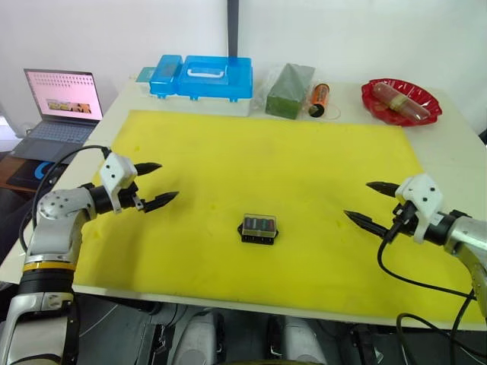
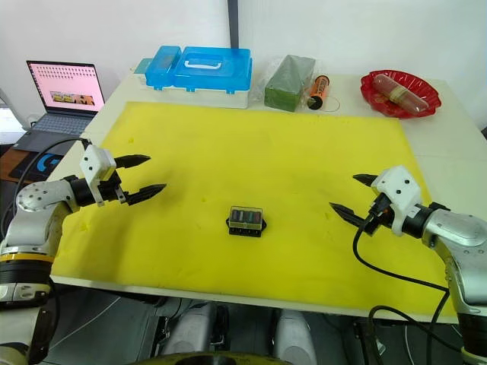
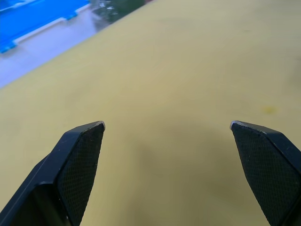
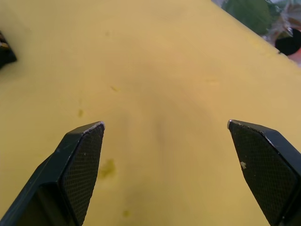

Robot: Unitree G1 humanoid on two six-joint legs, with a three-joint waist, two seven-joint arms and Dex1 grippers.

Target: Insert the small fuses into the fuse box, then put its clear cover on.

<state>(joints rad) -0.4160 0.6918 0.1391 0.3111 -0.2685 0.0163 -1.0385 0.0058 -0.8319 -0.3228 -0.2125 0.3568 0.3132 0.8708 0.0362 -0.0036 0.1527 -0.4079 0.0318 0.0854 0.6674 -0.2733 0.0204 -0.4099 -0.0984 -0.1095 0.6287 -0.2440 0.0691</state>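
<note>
- Hovering over the yellow mat (image 1: 228, 152), the left gripper (image 1: 156, 184) and right gripper (image 1: 364, 203) both had their fingers spread apart, holding nothing.
- The fuse box (image 1: 259, 228) sat between the 2 grippers, well apart from each, with coloured fuses (image 1: 259, 223) in its slots and bare mat on either side.
- Beyond the grippers, along the mat's far edge, stood a blue case (image 1: 204, 76), a green block (image 1: 289, 90) and a red bowl (image 1: 401, 101).

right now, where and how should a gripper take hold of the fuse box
Probably from above, fingers across the two long sides of the fuse box. It lies flat in the middle of the yellow mat with free space all round, between the open left gripper and right gripper.
</note>
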